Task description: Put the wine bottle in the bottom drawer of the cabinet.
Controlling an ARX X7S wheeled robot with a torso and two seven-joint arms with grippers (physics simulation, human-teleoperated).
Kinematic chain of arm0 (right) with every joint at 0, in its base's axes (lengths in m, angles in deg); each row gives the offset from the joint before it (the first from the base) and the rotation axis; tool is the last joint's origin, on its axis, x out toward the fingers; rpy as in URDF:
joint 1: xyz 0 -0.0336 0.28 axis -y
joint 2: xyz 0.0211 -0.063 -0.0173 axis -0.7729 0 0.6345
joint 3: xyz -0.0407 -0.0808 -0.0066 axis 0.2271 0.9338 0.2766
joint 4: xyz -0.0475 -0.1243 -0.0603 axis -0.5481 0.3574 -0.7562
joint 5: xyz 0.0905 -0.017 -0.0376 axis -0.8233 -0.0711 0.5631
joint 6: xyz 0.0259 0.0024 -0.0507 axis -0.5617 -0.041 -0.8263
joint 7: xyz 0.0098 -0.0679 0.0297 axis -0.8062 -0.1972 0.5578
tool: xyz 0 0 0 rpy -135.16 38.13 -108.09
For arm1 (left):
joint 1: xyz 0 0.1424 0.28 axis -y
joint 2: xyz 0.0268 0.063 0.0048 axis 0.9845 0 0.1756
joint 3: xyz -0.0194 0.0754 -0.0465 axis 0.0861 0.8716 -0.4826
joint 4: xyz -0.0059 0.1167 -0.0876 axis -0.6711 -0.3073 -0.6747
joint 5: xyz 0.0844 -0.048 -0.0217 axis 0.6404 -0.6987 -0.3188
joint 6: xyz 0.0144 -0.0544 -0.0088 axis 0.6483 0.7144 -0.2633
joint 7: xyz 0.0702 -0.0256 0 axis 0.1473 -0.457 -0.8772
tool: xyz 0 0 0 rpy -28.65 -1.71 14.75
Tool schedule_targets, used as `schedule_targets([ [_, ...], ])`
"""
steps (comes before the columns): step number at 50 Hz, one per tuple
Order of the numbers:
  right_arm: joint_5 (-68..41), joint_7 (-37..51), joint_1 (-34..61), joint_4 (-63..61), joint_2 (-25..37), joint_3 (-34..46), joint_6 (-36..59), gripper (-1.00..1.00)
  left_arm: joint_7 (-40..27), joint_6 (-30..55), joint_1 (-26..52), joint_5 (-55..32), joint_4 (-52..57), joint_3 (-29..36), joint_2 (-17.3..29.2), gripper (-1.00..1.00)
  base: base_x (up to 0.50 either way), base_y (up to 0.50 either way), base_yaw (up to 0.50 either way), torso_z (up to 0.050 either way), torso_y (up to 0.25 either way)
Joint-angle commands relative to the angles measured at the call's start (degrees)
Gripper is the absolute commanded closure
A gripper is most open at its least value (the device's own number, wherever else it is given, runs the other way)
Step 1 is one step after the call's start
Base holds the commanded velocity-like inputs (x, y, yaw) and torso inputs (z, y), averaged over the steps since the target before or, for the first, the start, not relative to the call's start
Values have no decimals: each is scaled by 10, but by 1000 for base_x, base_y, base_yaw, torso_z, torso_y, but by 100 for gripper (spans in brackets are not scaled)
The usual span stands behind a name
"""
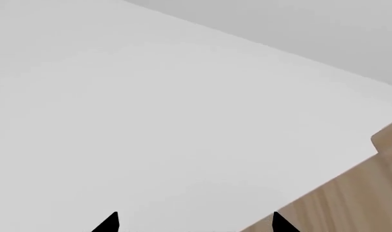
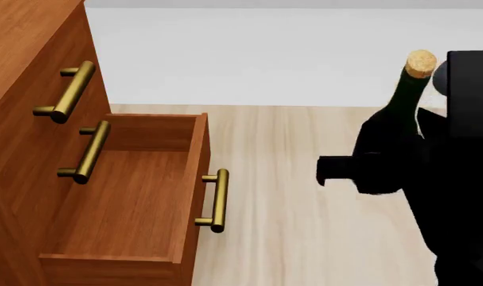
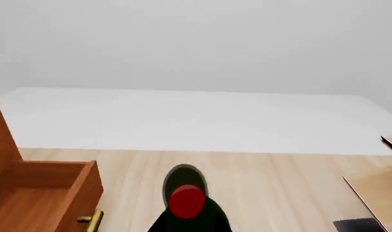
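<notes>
The wine bottle [image 2: 408, 95] is dark green with a tan cork. It is held tilted, cork end up, in my right gripper [image 2: 376, 167], which is shut round its body, out over the floor to the right of the cabinet [image 2: 27, 71]. The bottom drawer [image 2: 122, 202] is pulled open and looks empty, with its brass handle [image 2: 217, 199] facing the bottle. In the right wrist view the bottle [image 3: 186, 193] shows end-on with a red round end, and the drawer [image 3: 47, 193] lies to its left. My left gripper [image 1: 194, 227] is open and empty, facing a white wall.
Two shut drawer fronts with brass handles [image 2: 70, 92] sit above the open drawer. The floor [image 2: 305, 179] is light wood and meets a white wall [image 2: 289, 53]. A light wood piece [image 3: 376, 193] shows at the right wrist view's edge and another [image 1: 389, 137] in the left wrist view.
</notes>
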Motion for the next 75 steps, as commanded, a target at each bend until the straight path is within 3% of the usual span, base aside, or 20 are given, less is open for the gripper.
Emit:
schedule_targets([
  [1, -216, 128, 114, 70, 2, 111, -36, 100, -12, 6, -8, 2, 15, 4, 4, -100, 0, 0, 0, 0, 0],
  [9, -278, 157, 174, 116, -4, 185, -63, 100, -17, 5, -8, 10, 18, 5, 7, -100, 0, 0, 0, 0, 1],
  [24, -328, 144, 257, 235, -70, 258, -107, 100, 39, -6, 44, -2, -76, 2, 4, -100, 0, 0, 0, 0, 1],
  [40, -307, 85, 347, 395, -130, 314, -102, 100, 31, -3, 38, -1, -66, 4, 7, -100, 0, 0, 0, 0, 1],
  [55, -166, -101, 430, 625, -204, 369, -104, 100, 35, -4, 42, -4, -74, 4, 7, -100, 0, 0, 0, 0, 1],
  [67, -100, -240, 461, 739, -248, 418, -108, 100, 13, -2, 26, 6, -45, 9, 7, -100, 0, 0, 0, 1, 0],
  [75, -19, -392, 494, 840, -282, 482, -132, 100, 31, -3, 41, 0, -76, 8, 8, -100, 0, 0, 0, 0, 1],
])
